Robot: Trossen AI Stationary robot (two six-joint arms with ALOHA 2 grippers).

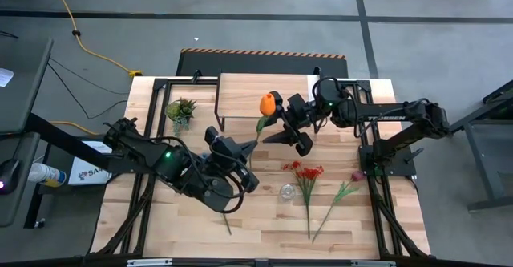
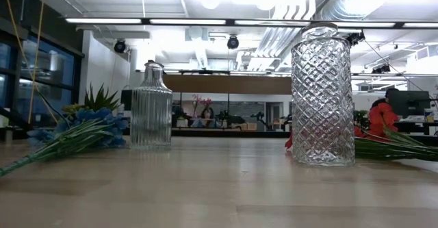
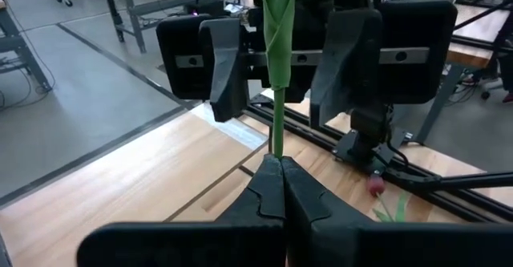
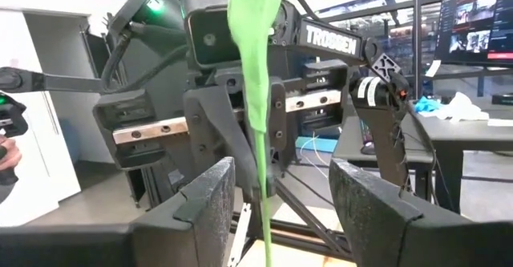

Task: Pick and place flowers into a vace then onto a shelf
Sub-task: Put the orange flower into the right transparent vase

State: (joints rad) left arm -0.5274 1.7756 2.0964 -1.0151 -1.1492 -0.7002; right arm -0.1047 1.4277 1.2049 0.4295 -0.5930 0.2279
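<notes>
The orange tulip (image 1: 267, 103) is lifted off the table in front of the shelf (image 1: 248, 89), its green stem (image 1: 258, 127) running back to my left gripper (image 1: 248, 148), which is shut on it. My right gripper (image 1: 271, 124) is open, and its fingers stand on either side of the stem (image 4: 255, 99) without touching. The red cluster (image 1: 304, 172) and the dark pink bud (image 1: 357, 175) lie flat on the table. So does the blue cluster (image 2: 82, 129). A diamond-cut glass vase (image 2: 321, 94) and a ribbed glass bottle (image 2: 151, 108) stand upright. My left gripper pinches the tulip's stem around its middle between the tips of its two shut fingers (image 3: 264, 188). It comes level from the table's left. The stem rises past the fingertips, tilted toward the far edge. The flower is lifted clear with the bloom uppermost.
A small green potted plant (image 1: 180, 109) stands near the shelf's left end. A small glass vase (image 1: 287, 192) stands beside the red cluster's stems. Black frame rails (image 1: 377, 195) run along the table's sides. Bare wood (image 1: 152, 219) lies at the near left.
</notes>
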